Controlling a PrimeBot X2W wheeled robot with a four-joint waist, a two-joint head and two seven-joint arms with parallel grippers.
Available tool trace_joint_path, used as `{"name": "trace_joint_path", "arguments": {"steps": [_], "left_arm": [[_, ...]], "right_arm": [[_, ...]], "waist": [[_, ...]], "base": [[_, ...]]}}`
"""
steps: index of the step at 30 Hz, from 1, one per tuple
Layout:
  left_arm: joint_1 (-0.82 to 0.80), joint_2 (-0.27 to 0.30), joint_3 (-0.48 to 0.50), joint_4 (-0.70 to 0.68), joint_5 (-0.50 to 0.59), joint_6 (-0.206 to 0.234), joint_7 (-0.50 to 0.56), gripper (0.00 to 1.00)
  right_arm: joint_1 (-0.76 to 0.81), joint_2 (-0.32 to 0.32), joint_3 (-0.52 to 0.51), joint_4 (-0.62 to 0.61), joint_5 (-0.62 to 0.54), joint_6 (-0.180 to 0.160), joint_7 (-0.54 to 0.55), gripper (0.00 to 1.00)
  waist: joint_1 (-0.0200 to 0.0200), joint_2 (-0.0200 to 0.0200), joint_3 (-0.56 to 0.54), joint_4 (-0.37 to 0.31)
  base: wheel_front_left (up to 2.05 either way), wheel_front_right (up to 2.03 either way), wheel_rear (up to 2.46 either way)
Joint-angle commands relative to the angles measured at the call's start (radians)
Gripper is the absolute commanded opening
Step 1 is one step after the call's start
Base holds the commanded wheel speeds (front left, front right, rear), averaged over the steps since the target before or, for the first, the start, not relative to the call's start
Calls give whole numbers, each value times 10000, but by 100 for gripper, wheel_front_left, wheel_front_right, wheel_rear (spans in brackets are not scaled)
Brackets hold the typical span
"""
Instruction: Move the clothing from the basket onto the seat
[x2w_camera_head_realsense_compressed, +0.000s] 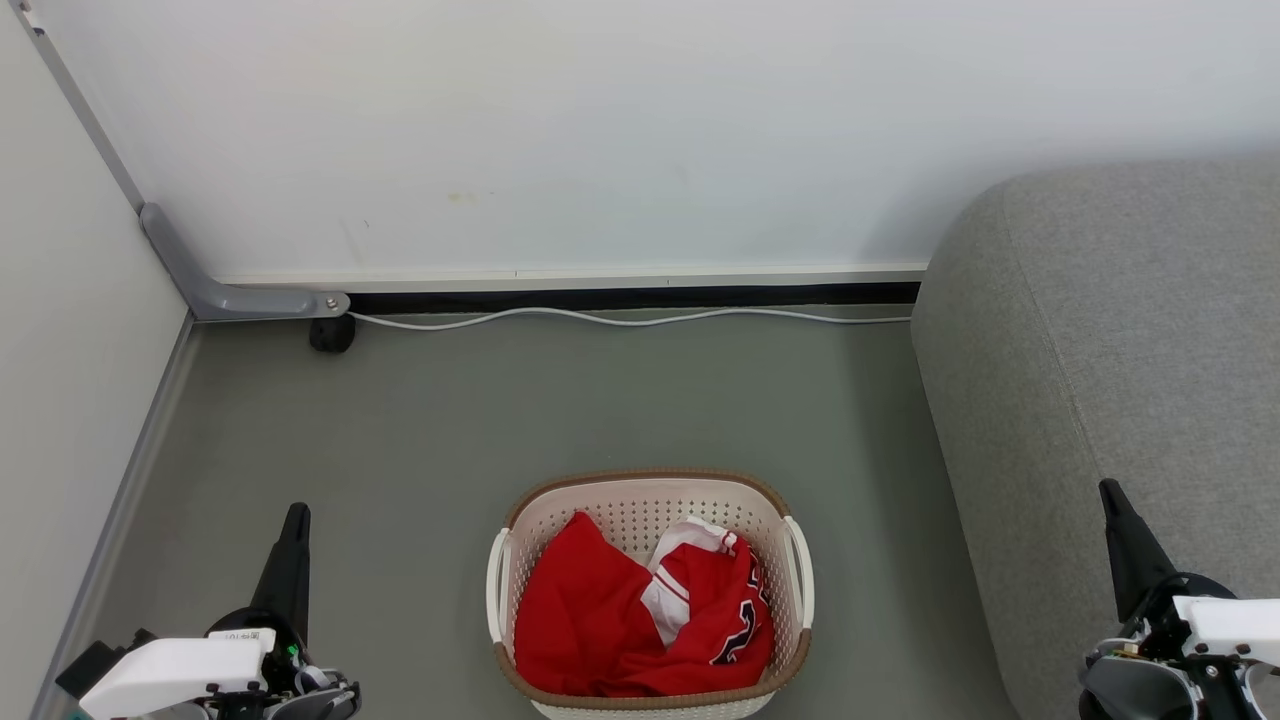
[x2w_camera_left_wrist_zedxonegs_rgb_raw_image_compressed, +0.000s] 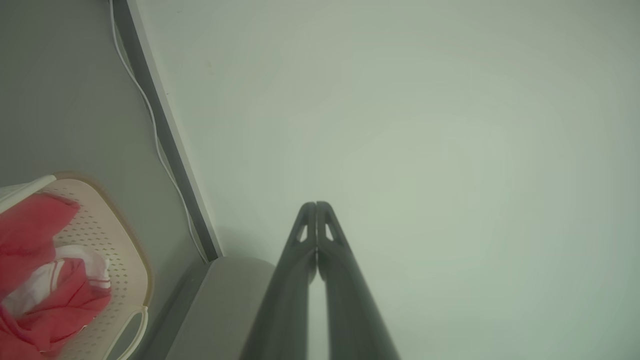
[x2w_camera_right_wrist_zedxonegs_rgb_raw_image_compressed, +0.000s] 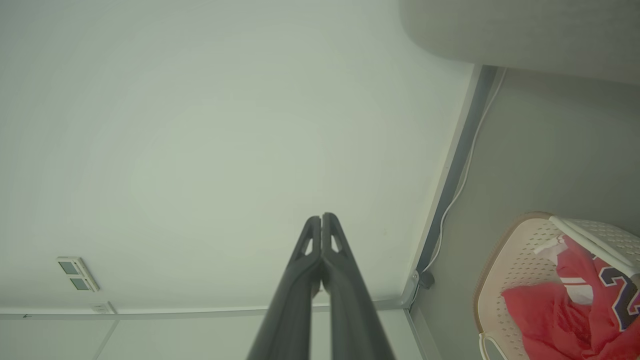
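Left gripper (x2w_camera_head_realsense_compressed: 297, 512) and right gripper (x2w_camera_head_realsense_compressed: 1107, 489), pressed together, face white wall (x2w_camera_head_realsense_compressed: 600, 130) beyond grey floor (x2w_camera_head_realsense_compressed: 600, 400).

We find the basket (x2w_camera_head_realsense_compressed: 640, 505) on the floor (x2w_camera_head_realsense_compressed: 500, 400) at 6 o'clock in the head view, with the clothing (x2w_camera_head_realsense_compressed: 590, 620) lying inside it. The seat (x2w_camera_head_realsense_compressed: 1120, 350) stands at 3 o'clock of the basket, apart from it. The wall (x2w_camera_head_realsense_compressed: 600, 130) runs behind at 12 o'clock, with a cable (x2w_camera_head_realsense_compressed: 620, 319) along its foot. Our left pincer (x2w_camera_head_realsense_compressed: 297, 512) is at 9 o'clock of the basket, and our right pincer (x2w_camera_head_realsense_compressed: 1108, 492) is at 3 o'clock, before the seat.
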Motion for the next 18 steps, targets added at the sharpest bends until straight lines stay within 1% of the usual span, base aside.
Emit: {"name": "trace_joint_path", "arguments": {"steps": [1, 18], "left_arm": [[-578, 98, 313, -282, 29, -12, 59, 0], [-578, 98, 313, -282, 29, -12, 59, 0]], "right_arm": [[-163, -108, 166, -305, 115, 44, 75, 0], [-163, -108, 166, -305, 115, 44, 75, 0]], "waist": [[0, 0, 0, 0], [0, 0, 0, 0]], "base": [[0, 0, 0], [0, 0, 0]]}}
